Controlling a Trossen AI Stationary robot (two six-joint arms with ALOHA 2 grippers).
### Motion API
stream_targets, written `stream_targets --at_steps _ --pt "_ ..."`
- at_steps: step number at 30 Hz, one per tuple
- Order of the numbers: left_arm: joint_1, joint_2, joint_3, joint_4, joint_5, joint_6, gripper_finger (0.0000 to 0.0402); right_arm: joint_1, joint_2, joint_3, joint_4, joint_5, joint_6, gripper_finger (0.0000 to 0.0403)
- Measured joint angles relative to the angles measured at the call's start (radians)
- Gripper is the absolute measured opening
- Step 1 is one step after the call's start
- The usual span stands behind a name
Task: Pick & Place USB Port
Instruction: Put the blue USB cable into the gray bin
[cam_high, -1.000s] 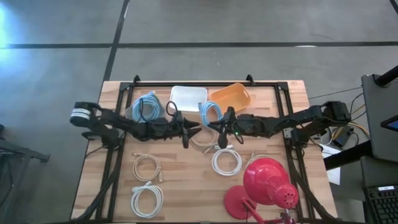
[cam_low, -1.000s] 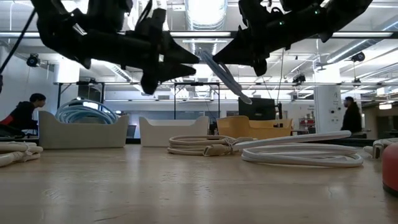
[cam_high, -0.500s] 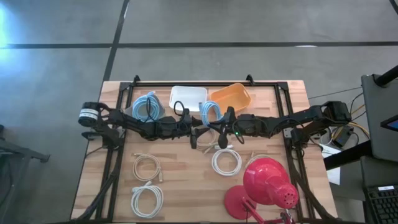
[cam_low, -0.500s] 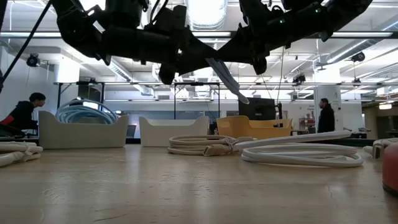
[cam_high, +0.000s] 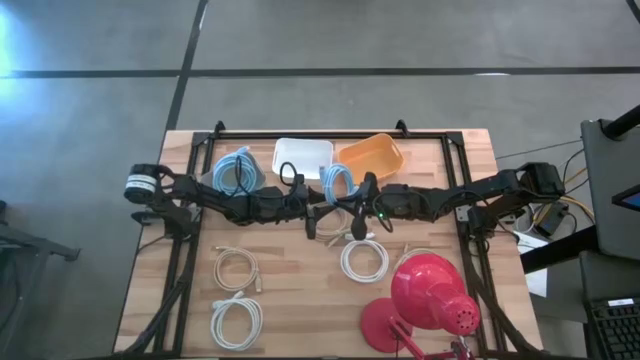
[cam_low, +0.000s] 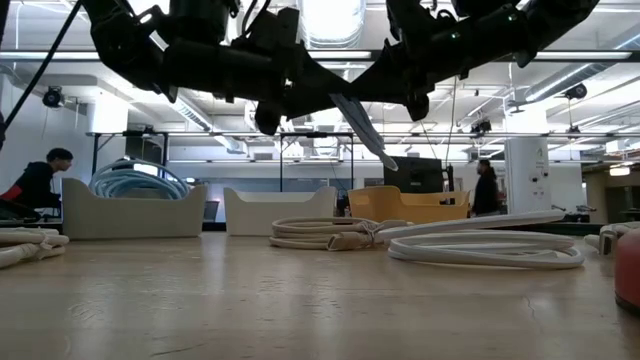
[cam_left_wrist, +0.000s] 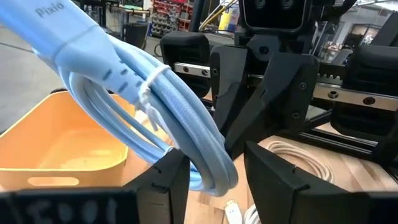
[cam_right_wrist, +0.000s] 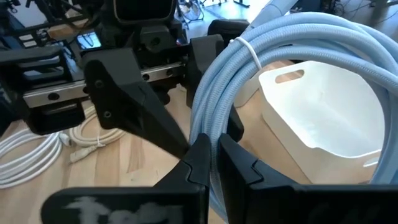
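Note:
A light-blue USB cable coil (cam_high: 338, 181), bound with a white tie (cam_right_wrist: 249, 51), hangs in the air above the table's middle, in front of the white tray (cam_high: 303, 156) and orange tray (cam_high: 371, 154). My right gripper (cam_right_wrist: 217, 165) reaches in from the table's right and is shut on it. My left gripper (cam_left_wrist: 214, 183) comes level from the left, open, one finger on each side of the coil's lower loop (cam_left_wrist: 208, 163). The low view shows the coil (cam_low: 362, 125) slanting between both grippers. A second blue coil (cam_high: 237, 172) lies in the left tray. My right gripper pinches the coil's bundled strands (cam_right_wrist: 208, 127) between its two fingers, several strands together, coming level from the table's right and lying across them. The coil is lifted clear of the table and tilted. My left gripper's fingers (cam_left_wrist: 168, 180) flank the lower loop; whether they touch it I cannot tell.
White cable coils lie on the near half (cam_high: 363, 260), (cam_high: 236, 267), (cam_high: 235, 318). A beige coil (cam_high: 330, 226) lies under the grippers. A red lamp (cam_high: 432, 295) stands at the near right. Three trays line the far edge. People stand in the room beyond.
My left gripper has moved toward the table's right, closing in on the held blue coil until its fingers stand around the lower loop. The right gripper and the coil have kept still.

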Motion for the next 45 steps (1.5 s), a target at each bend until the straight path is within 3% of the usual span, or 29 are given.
stream_targets --at_steps 23,33,40,45 --pt "0.001 -0.002 0.0 0.004 0.004 0.001 0.0074 0.0 0.0 0.0 -0.039 -0.016 -0.018 0.0016" --pt "0.001 -0.007 0.004 0.016 0.0 0.002 0.0066 0.0 0.002 -0.004 -0.075 -0.015 -0.084 0.0092" --pt "0.003 -0.008 0.003 0.005 0.0 0.002 0.0039 0.0 0.003 -0.004 -0.104 -0.015 -0.079 0.0128" --pt "0.015 -0.105 0.003 -0.164 -0.002 -0.037 0.0033 0.012 0.002 -0.003 -0.137 -0.015 -0.076 0.0136"
